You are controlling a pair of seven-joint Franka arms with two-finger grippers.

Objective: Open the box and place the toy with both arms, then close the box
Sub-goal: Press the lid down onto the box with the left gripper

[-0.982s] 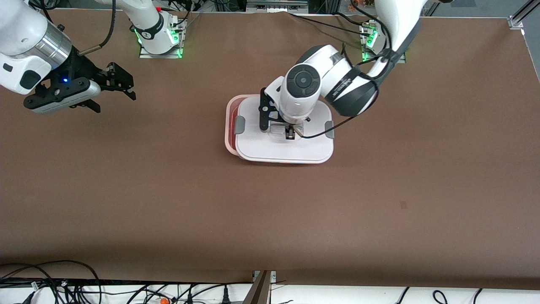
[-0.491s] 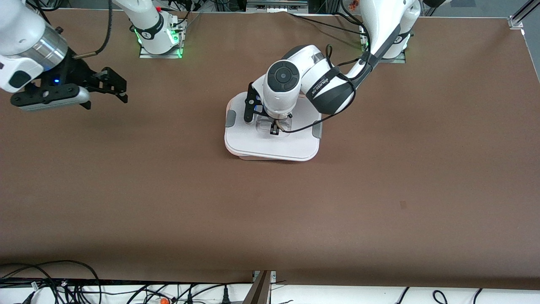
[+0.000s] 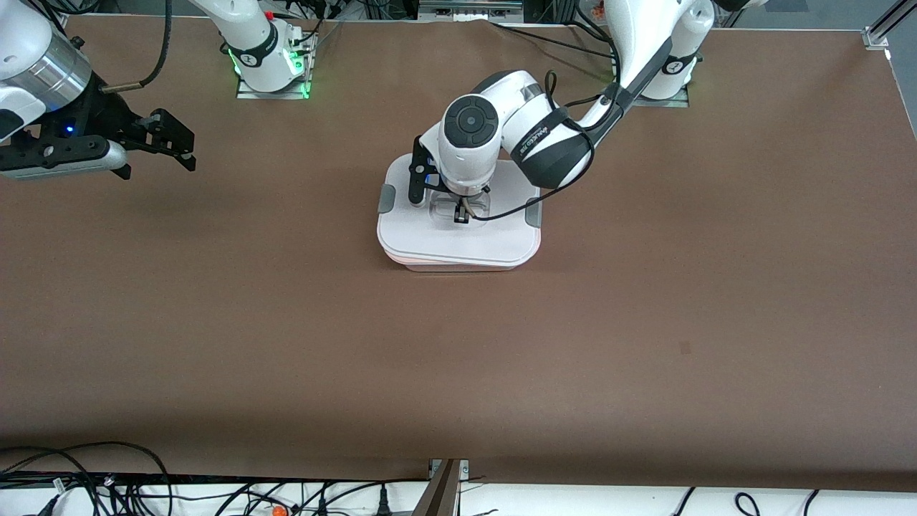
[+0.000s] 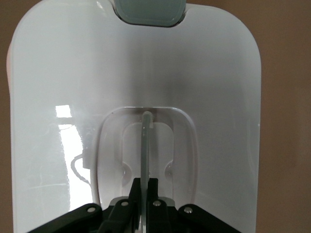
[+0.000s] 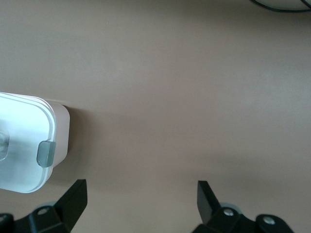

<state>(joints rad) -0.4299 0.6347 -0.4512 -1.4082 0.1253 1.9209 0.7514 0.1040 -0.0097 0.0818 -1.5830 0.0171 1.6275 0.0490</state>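
Lid [image 3: 458, 240] shifted toward R arm's end since 1 s back, now squared over box [image 3: 458, 264], only thin pinkish rim showing under it. My L gripper [image 3: 462, 215] down on lid centre, jaws clamped on clear handle [image 4: 144, 145]. Box sits mid-table, nearer arm bases than front cam. Grey clips [image 3: 387, 198] at both lid ends. R gripper [image 3: 172, 143] swung further out, jaws wide, holding nothing, over bare table [image 3: 458, 358] at R end, waiting. Toy not visible.
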